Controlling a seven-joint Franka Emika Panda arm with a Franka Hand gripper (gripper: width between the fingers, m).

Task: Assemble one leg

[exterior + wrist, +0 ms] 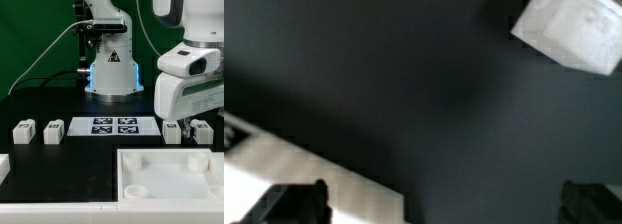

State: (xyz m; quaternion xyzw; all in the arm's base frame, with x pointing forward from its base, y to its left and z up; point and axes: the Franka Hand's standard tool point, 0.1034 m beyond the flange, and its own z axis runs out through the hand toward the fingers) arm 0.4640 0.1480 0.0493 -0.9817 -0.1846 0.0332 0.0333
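Observation:
Four small white legs with tags stand on the black table in the exterior view: two at its left (22, 131) (53, 130) and two at its right (174, 130) (201, 130). My gripper (187, 116) hangs just above the two right legs, near the back rim of the large white tray-shaped part (165, 160). In the wrist view my gripper (445, 205) is open, its dark fingertips (295, 205) far apart with mostly bare table between them. A white leg (571, 35) shows blurred at one corner, clear of the fingers.
The marker board (113, 125) lies in the middle in front of the robot base (110, 70). A white edge, probably the tray-shaped part (278, 160), lies beside one fingertip. Another white part (3, 166) is at the exterior view's left edge.

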